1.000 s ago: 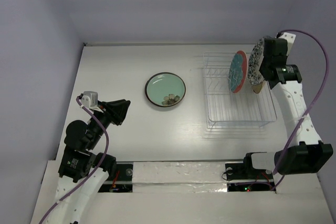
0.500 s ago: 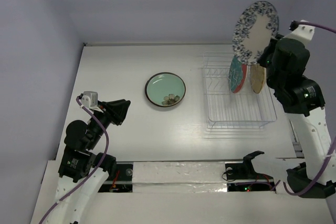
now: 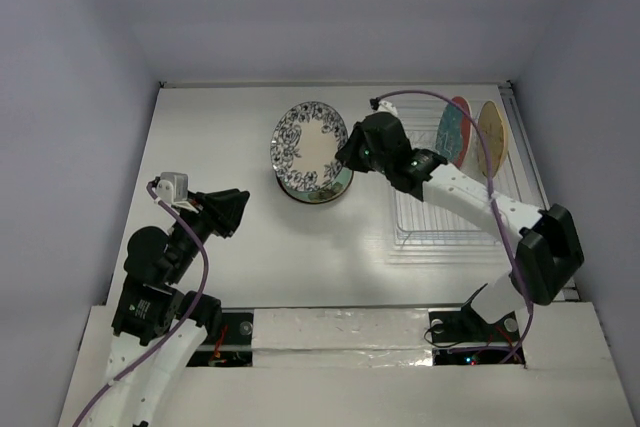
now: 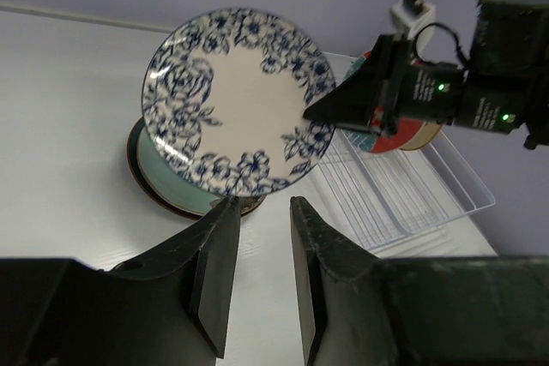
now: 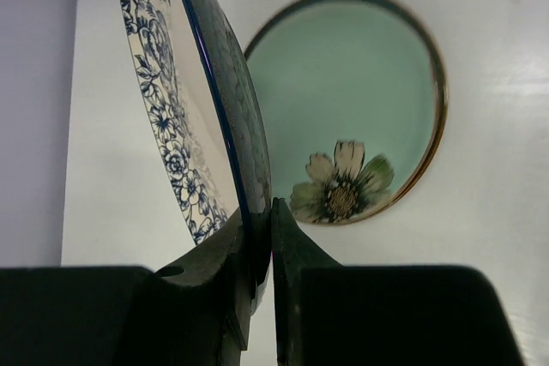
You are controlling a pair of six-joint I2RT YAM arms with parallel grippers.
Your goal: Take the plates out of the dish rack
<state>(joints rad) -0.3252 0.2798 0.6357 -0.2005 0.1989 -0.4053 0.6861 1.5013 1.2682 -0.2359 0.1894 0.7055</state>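
Blue-rimmed plate (image 3: 310, 145) and right arm (image 3: 460, 192) cover the mint plate (image 5: 360, 83); rack's (image 3: 440, 222) near slots free, red-edged plate (image 3: 455, 132) and cream plate (image 3: 491, 137) block the far end

Pale lilac walls (image 3: 300, 7), white tabletop (image 3: 215, 122), light seemingly even

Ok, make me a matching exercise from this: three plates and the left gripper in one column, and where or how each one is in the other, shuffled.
1 blue-patterned plate
2 mint green plate
3 red-and-teal plate
4 left gripper

A flat on the table
B open, holding nothing
C upright in the dish rack
D pinched by the right gripper

Pairs: 1-D, 2-A, 3-C, 4-B
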